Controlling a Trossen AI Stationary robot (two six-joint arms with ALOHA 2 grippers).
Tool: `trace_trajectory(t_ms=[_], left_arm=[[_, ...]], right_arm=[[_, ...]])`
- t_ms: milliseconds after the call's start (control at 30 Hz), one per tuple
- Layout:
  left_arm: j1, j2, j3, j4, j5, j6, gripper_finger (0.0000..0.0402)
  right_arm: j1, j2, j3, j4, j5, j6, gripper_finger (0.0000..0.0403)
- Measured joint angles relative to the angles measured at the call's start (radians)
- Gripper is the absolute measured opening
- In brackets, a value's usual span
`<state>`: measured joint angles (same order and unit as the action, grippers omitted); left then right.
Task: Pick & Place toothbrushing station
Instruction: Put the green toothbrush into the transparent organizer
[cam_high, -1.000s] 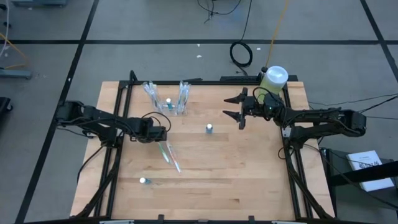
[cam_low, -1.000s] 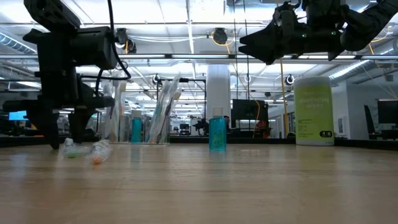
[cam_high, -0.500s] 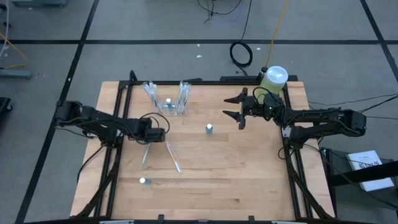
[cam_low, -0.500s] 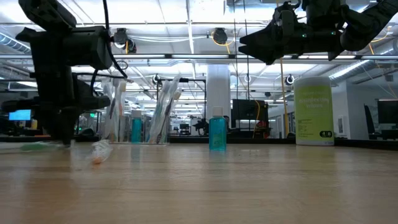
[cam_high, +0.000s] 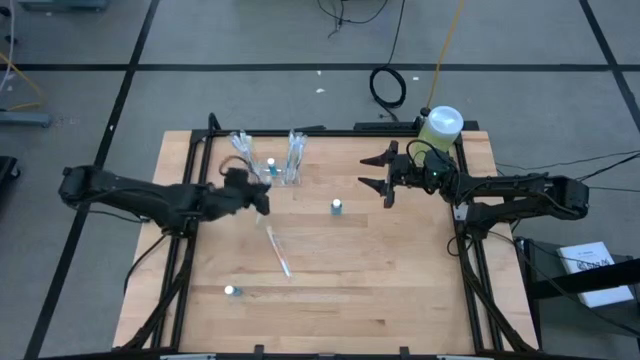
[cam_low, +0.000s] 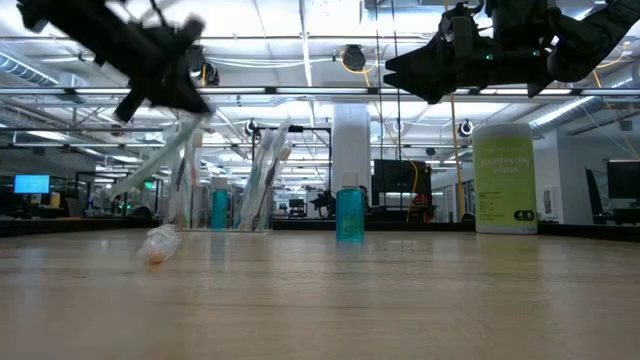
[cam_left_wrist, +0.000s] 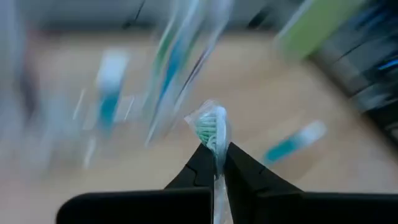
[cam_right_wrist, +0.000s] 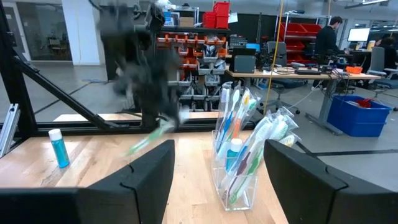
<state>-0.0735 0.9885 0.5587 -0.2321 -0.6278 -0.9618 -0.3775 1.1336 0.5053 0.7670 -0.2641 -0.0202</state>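
Upright, the toothbrushing station (cam_right_wrist: 239, 163) holds several wrapped toothbrushes (cam_right_wrist: 231, 118).

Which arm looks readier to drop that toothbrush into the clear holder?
The left. Its claw is shut on a green-headed toothbrush, lifted close beside the toothbrushing station. The right claw hangs open and empty farther away, near the green bottle.
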Motion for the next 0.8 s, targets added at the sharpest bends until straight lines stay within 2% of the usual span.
trace_trajectory(t_ms=[133, 233, 333, 400, 500, 700, 800], left_arm=[[-0.016, -0.107, 0.002, 0.266, -0.136, 0.412, 0.0009], [-0.015, -0.147, 0.003, 0.408, -0.268, 0.659, 0.001], [0.007, -0.159, 0.003, 0.479, -0.399, 0.808, 0.0005], [0.035, -0.157, 0.001, 0.501, -0.433, 0.857, 0.0008], [0.086, -0.143, -0.029, 0.583, -0.411, 0.91, 0.0006], [0.194, -0.116, -0.19, 0.991, -0.143, 0.969, 0.0007], [0.242, -0.098, -0.251, 1.121, -0.098, 1.033, 0.0005]], right_arm=[[0.0, 0.0, 0.0, 0.0, 0.0, -0.002, 0.0242], [0.0, 0.0, 0.0, -0.001, 0.0, -0.002, 0.0242], [0.0, 0.0, 0.0, 0.0, 0.0, -0.003, 0.0242], [0.0, 0.0, 0.0, -0.001, 0.0, -0.008, 0.0242], [0.0, 0.0, 0.0, -0.001, 0.001, -0.016, 0.0242], [0.0, 0.0, 0.0, -0.001, 0.0, -0.018, 0.0242], [0.0, 0.0, 0.0, -0.001, 0.0, -0.018, 0.0242]])
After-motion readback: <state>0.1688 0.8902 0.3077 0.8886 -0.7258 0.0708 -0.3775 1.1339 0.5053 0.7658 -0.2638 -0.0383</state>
